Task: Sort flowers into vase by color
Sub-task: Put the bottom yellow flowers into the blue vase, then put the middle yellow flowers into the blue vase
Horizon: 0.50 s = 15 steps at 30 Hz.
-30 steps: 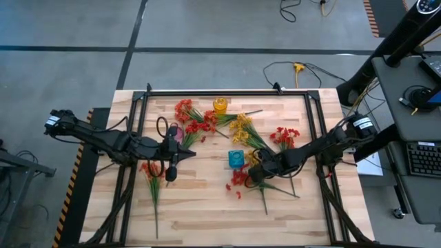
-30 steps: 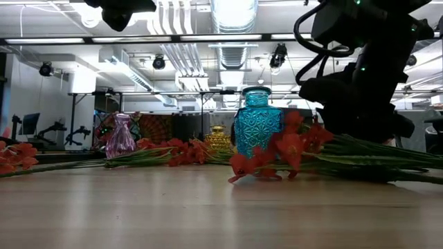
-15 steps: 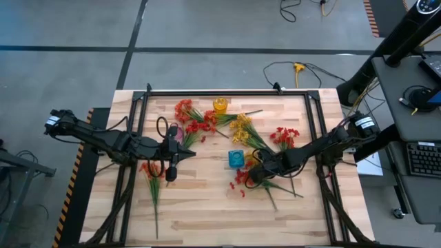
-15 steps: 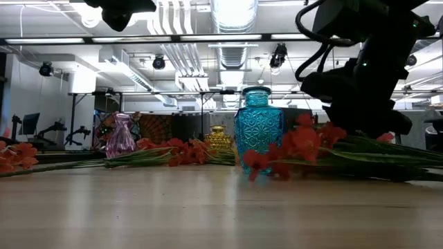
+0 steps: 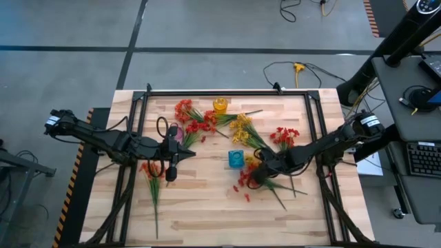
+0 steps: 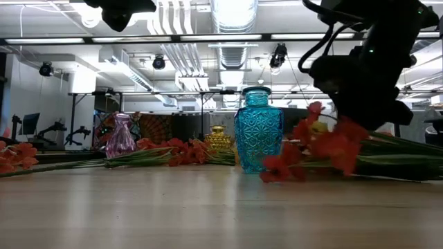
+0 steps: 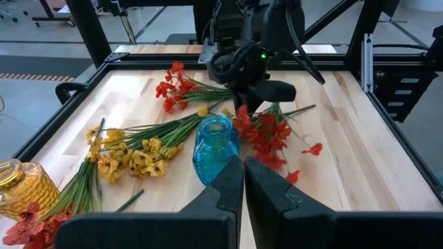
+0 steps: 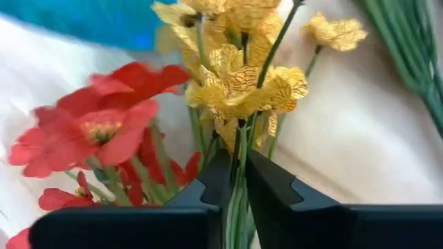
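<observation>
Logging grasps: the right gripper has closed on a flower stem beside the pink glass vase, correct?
Not quite: the right gripper has closed on green flower stems beside the blue glass vase, as the high view shows. The pink glass vase stands by the left arm.

no text, label, brand, number or sign can be read in any of the views.
</observation>
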{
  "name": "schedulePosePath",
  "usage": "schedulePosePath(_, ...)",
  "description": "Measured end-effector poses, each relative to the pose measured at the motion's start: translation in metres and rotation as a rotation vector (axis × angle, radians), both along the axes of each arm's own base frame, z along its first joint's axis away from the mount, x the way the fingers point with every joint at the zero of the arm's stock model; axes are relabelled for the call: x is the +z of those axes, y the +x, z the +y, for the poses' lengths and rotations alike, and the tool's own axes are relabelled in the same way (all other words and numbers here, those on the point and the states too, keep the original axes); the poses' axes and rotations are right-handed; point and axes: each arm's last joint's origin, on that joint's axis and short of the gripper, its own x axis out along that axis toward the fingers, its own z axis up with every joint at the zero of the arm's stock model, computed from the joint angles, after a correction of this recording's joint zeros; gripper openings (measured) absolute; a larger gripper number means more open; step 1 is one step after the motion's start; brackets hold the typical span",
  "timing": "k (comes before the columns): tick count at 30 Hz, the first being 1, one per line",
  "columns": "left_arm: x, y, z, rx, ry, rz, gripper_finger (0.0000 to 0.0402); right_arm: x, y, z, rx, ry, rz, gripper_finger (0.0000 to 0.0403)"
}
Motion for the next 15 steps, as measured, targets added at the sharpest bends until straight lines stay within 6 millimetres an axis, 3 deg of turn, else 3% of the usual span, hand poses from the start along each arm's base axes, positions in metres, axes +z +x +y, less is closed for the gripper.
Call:
schedulePosePath(9, 0.000, 0.000, 0.000, 0.000, 0.000, 0.001, 0.0000, 0.003, -0.008, -0.001, 0.016, -0.023, 0.058, 0.0151)
schedulePosePath(15, 0.000, 0.000, 0.000, 0.000, 0.000, 0.001, 0.0000, 0.015, -0.024, -0.006, -0.009, -0.032, 0.111, 0.0201)
